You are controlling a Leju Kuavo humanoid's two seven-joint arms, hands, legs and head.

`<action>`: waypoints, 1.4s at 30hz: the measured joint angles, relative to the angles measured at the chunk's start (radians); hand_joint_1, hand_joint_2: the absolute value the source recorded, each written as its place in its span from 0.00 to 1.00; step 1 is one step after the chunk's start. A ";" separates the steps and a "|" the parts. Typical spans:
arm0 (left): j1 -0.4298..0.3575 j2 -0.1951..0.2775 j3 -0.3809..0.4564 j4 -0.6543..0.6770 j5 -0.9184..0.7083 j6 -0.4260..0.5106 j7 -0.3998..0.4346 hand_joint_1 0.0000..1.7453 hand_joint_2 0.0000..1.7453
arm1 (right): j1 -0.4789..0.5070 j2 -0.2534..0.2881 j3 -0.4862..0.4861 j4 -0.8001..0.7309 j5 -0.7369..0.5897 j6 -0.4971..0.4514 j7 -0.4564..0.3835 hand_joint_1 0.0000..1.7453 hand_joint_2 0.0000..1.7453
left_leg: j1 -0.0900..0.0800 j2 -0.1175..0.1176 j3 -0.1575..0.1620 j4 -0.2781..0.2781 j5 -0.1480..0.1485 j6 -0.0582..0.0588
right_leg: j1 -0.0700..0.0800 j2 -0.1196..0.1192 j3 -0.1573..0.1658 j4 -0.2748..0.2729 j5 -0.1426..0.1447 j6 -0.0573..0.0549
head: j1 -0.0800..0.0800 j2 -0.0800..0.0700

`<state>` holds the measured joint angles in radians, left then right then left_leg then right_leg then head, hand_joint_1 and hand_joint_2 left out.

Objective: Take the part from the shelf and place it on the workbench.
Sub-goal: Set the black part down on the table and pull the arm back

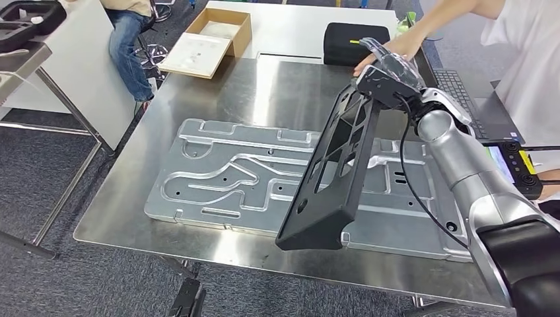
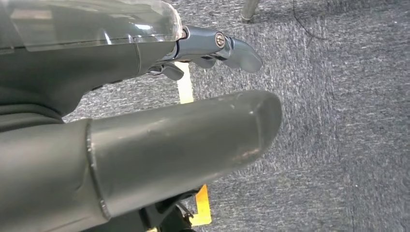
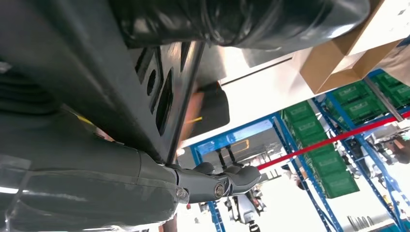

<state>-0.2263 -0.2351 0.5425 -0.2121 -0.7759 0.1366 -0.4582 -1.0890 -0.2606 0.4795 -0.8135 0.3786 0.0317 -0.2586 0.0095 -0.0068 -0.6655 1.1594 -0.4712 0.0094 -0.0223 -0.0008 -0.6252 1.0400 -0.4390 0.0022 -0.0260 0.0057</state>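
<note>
A black flat frame part (image 1: pixel 333 173) with several cut-outs is held tilted, its lower edge in the air above the silver stamped plate (image 1: pixel 218 175) that lies on the steel workbench (image 1: pixel 132 198). My right hand (image 1: pixel 389 76) grips the part's upper end. In the right wrist view the same black part (image 3: pixel 121 72) runs between the thick thumb and the lighter fingers (image 3: pixel 217 181). My left hand (image 2: pixel 145 130) hangs over grey carpet with nothing in it, thumb and fingers (image 2: pixel 227 46) apart.
A person's hand (image 1: pixel 386 56) reaches in at the workbench's far edge, close to my right hand, beside a black case (image 1: pixel 353 43). A laptop (image 1: pixel 475 105) and a controller (image 1: pixel 525 168) lie at the right. An open cardboard box (image 1: pixel 208 43) sits at the back.
</note>
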 joint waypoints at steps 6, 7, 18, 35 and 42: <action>-0.002 0.000 0.000 0.000 -0.001 0.000 0.000 0.00 0.00 | 0.000 0.000 0.000 -0.003 0.004 -0.005 0.000 0.00 0.25 | -0.003 0.001 0.056 -0.132 0.034 0.025 | 0.002 0.005 -0.011 0.005 -0.003 0.028 | 0.000 0.000; -0.004 0.000 0.000 0.000 -0.002 0.000 0.000 0.00 0.00 | -0.001 0.000 -0.001 -0.004 0.005 -0.008 0.000 0.00 0.50 | -0.001 0.001 0.057 -0.137 0.038 0.031 | 0.001 0.005 -0.020 0.028 -0.021 0.032 | 0.000 0.000; -0.009 -0.002 0.000 0.000 -0.008 -0.001 0.002 0.00 0.00 | 0.007 0.001 -0.013 -0.012 0.031 -0.031 0.004 0.00 0.00 | -0.007 0.001 0.054 -0.130 0.035 0.026 | 0.010 0.004 -0.004 -0.003 0.002 0.023 | 0.001 0.000; -0.010 -0.002 0.001 0.000 -0.013 -0.008 0.003 0.00 0.00 | -0.051 0.016 -0.019 0.049 0.007 0.095 0.041 0.00 0.00 | -0.007 0.001 0.054 -0.133 0.037 0.019 | 0.008 0.004 -0.004 -0.009 0.007 0.017 | 0.000 0.000; -0.012 -0.003 0.001 0.000 -0.013 -0.010 0.002 0.00 0.00 | -0.063 0.017 -0.019 0.073 0.006 0.094 0.043 0.00 0.00 | -0.003 0.002 0.057 -0.145 0.049 0.042 | 0.001 0.002 -0.128 0.264 -0.118 0.039 | 0.000 0.000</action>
<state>-0.2385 -0.2380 0.5439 -0.2121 -0.7889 0.1269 -0.4559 -1.1518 -0.2438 0.4601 -0.7403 0.3849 0.1256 -0.2157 0.0068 -0.0051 -0.6086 1.0139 -0.4224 0.0512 -0.0213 0.0013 -0.7535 1.3040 -0.5568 0.0414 -0.0256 0.0057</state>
